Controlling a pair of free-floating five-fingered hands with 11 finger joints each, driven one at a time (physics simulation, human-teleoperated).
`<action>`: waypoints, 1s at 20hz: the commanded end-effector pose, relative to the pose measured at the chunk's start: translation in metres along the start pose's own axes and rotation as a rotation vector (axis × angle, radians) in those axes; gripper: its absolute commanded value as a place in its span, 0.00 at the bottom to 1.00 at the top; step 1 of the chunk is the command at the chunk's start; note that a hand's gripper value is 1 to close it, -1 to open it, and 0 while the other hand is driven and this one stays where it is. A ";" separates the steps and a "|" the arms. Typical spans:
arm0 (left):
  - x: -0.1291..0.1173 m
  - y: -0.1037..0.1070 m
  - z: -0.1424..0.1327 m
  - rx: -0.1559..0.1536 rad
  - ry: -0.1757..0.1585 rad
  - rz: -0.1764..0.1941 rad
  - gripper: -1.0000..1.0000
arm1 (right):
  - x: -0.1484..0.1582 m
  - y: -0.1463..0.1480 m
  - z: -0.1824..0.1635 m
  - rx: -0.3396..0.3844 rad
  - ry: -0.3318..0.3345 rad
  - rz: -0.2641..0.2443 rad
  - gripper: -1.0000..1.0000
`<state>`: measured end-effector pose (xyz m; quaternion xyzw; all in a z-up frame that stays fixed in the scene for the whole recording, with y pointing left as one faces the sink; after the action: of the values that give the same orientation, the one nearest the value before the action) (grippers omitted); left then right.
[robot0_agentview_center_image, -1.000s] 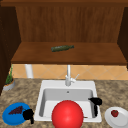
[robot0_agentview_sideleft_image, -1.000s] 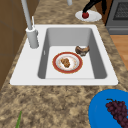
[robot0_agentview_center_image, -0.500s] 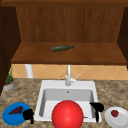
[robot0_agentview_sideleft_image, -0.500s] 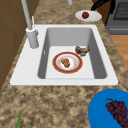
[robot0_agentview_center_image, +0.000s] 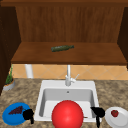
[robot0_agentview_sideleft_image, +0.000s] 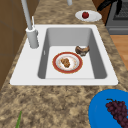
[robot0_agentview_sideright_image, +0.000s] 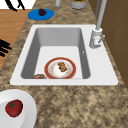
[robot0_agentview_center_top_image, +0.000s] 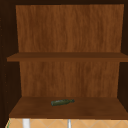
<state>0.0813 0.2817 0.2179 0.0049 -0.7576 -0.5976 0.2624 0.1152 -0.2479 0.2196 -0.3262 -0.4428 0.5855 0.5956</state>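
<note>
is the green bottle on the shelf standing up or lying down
Lying down. The green bottle rests lengthwise on its side on the lower shelf, neck pointing right.

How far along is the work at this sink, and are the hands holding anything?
Already set: a red-rimmed plate with food lies in the sink, grapes on the blue plate, a tomato on the white plate. In hand: nothing; the left hand hovers by the blue plate, the right hand by the white plate, both open. Untouched: the bottle lying on the shelf.
</note>
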 end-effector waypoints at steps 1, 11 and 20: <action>0.000 0.000 0.000 0.000 0.000 0.000 0.50 | 0.000 0.000 0.000 0.000 -0.003 -0.005 0.00; -0.007 0.014 0.012 -0.023 0.004 0.014 0.00 | 0.000 0.001 0.001 -0.012 0.001 0.006 0.50; -0.061 0.053 0.055 -0.016 -0.001 0.056 0.00 | 0.000 0.001 0.001 -0.018 0.003 0.000 0.50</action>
<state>0.1160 0.3435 0.2340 -0.0148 -0.7548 -0.5963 0.2729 0.1141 -0.2480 0.2185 -0.3325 -0.4472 0.5808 0.5934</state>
